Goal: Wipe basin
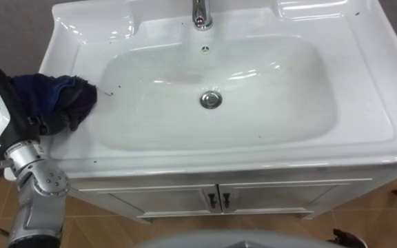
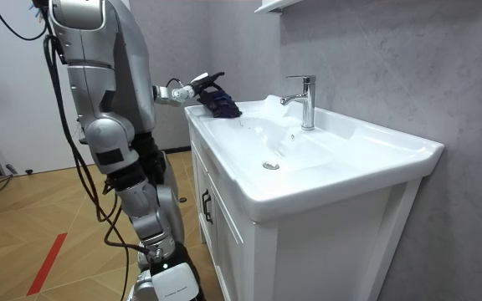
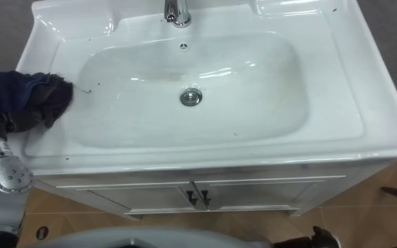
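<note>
There he stood, the robot, upright on the wooden floor at the room view's left, one arm stretched out to the end of the white basin. Over on his left side, the left hand lay on the flat ledge of the basin, and its dark fingers were curled into a dark blue cloth and had it in their hold. The cloth sat bunched up on that left ledge. Its right edge came just to the lip of the bowl, but it was not down inside.

Moving across, the bowl itself was wide and shallow and shone under the light. A few dark specks were scattered over the white. Right in the middle sat the round metal drain, with a small overflow hole up the back slope behind it. Behind that, on the back ledge, rose the chrome tap, its spout reaching out over the bowl in the room view.

Below the front edge was the white cabinet, both doors closed, with two small dark handles side by side at the centre. On the far right the ledge ran on to the corner, and a grey wall stood behind it all.
</note>
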Robot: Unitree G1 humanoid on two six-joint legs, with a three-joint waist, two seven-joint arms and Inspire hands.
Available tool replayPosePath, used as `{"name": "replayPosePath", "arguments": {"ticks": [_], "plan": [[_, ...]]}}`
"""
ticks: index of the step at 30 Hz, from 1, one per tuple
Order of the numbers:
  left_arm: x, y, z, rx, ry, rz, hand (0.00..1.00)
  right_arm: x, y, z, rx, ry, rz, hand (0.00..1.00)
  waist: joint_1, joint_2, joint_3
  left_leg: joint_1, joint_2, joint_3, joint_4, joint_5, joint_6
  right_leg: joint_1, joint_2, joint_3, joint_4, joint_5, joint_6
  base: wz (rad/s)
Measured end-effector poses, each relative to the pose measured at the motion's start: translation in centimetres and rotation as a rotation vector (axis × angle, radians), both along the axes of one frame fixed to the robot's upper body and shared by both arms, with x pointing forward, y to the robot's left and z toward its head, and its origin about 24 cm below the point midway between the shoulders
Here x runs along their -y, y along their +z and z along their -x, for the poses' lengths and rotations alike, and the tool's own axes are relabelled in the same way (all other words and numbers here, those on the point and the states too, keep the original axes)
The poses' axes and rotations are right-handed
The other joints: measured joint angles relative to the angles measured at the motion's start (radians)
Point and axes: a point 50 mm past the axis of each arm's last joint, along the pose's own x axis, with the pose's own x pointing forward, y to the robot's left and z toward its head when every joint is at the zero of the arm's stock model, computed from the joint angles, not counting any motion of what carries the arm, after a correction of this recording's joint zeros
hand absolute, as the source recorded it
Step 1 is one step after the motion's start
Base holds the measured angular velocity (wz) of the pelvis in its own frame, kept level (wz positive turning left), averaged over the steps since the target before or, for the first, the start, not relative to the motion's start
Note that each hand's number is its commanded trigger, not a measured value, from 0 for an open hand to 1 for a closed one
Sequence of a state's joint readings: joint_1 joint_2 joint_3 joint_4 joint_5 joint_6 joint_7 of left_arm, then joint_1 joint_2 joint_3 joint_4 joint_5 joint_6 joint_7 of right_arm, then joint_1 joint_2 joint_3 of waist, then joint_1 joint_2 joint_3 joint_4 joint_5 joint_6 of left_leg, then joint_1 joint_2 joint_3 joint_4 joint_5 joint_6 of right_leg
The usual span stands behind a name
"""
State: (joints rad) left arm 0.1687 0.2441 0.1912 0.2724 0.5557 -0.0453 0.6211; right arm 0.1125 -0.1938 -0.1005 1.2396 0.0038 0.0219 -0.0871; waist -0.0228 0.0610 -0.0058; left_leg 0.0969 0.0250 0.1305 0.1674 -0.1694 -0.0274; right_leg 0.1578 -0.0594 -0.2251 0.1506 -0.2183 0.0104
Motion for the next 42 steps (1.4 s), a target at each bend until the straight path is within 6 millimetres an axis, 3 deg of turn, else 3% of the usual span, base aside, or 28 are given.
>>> {"name": "replayPosePath", "arguments": {"ticks": [13, 27, 42], "plan": [[0.2, 0.8, -0.6, 0.038, -0.01, -0.001, 0.0, 0.0, 0.0, 0.2, -0.004, 0.0, 0.001, 0.0, -0.005, 0.007, -0.0035, -0.015, -0.003, -0.021, 0.002, 0.0, 0.0, 0.0, -0.001, -0.026, -0.006, -0.001, 0.001, 0.04], [1.1, 4.7, -2.5, 0.18, -0.093, -0.125, 0.0, -0.1, 0.0, -0.1, 0.016, 0.04, -0.009, 0.0, -0.001, 0.012, 0.0078, -0.018, -0.004, -0.025, 0.001, 0.0, 0.0, 0.003, -0.001, -0.025, -0.015, 0.0, 0.001, 0.0], [1.2, 4.8, -2.8, 0.172, -0.107, -0.118, 0.0, -0.2, 0.0, -0.2, 0.017, 0.057, -0.019, 0.0, -0.001, 0.011, 0.0096, -0.017, -0.005, -0.025, 0.0, 0.0, 0.0, 0.002, -0.001, -0.022, -0.016, 0.0, 0.001, 0.0]]}}
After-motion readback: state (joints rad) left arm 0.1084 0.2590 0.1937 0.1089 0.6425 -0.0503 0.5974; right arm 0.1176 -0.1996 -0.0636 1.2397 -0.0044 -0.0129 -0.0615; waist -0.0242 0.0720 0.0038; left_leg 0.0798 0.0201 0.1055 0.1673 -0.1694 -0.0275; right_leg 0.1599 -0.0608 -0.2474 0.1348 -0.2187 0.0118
